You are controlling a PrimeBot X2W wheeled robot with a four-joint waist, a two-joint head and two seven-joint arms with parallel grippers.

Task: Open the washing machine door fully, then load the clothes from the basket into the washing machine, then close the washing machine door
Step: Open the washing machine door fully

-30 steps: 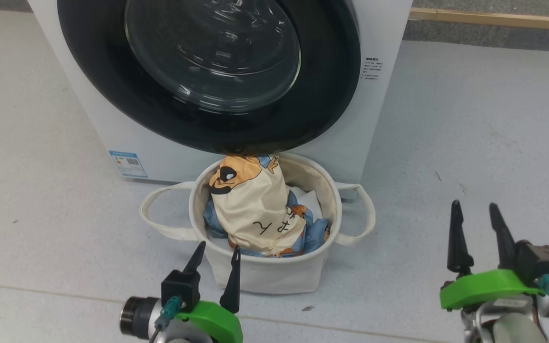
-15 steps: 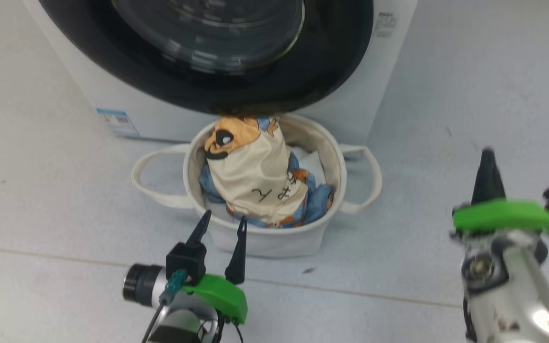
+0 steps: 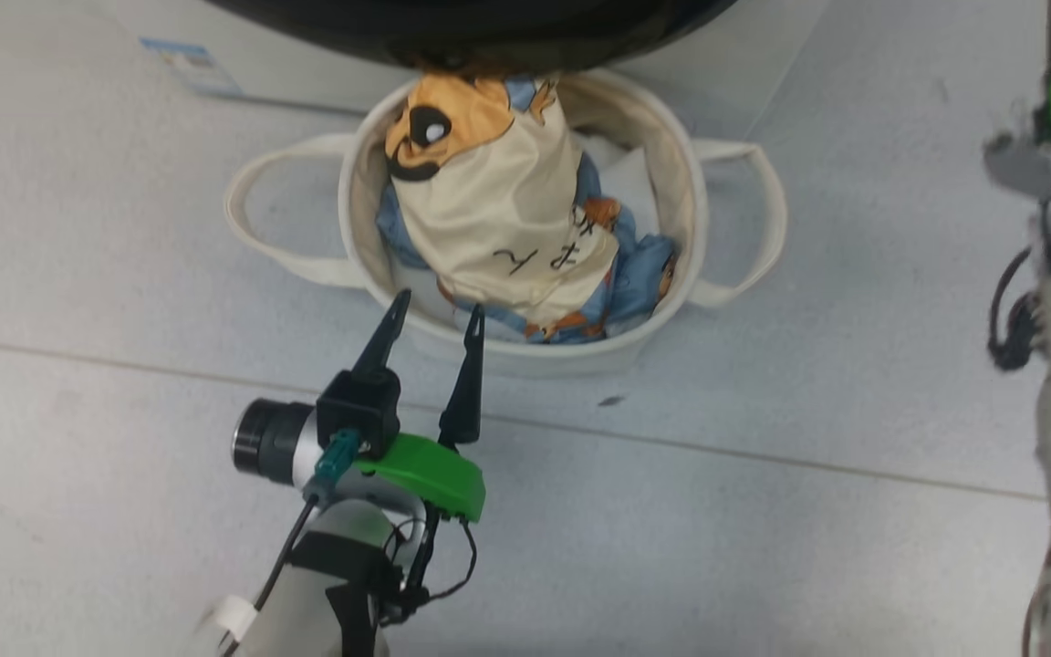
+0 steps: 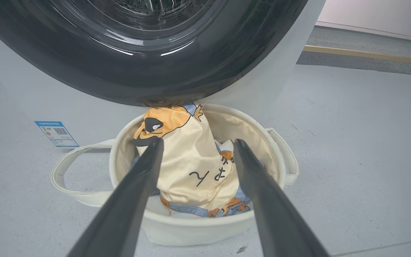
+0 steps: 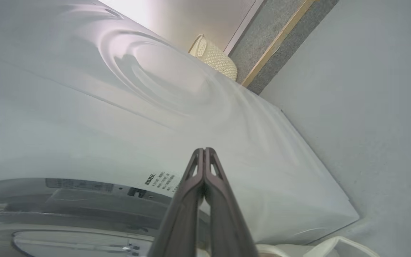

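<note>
One small blue label (image 4: 56, 133) sits low on the left of the washer (image 4: 16, 103) front. It carries a QR square, but its print is too small to read. Right of it, the left gripper (image 3: 439, 306) hovers with its fingers spread wide and nothing between them, tips by the near rim of the basket (image 3: 544, 358). The basket stands on the floor (image 3: 124, 438) right against the washer, its far rim under the black lower edge of the door (image 4: 120, 71). Inside, the clothes (image 3: 498, 210) pile up. On top is a cream piece with a bear face, bearing black handwritten marks I cannot read. Blue bear-print pieces lie under and beside it, with a white sheet (image 3: 626, 178) at the back. Far right, the right gripper (image 5: 203, 151) is pressed together on nothing, pointing at the washer's white side near a printed sticker (image 5: 159, 180), unreadable.
</note>
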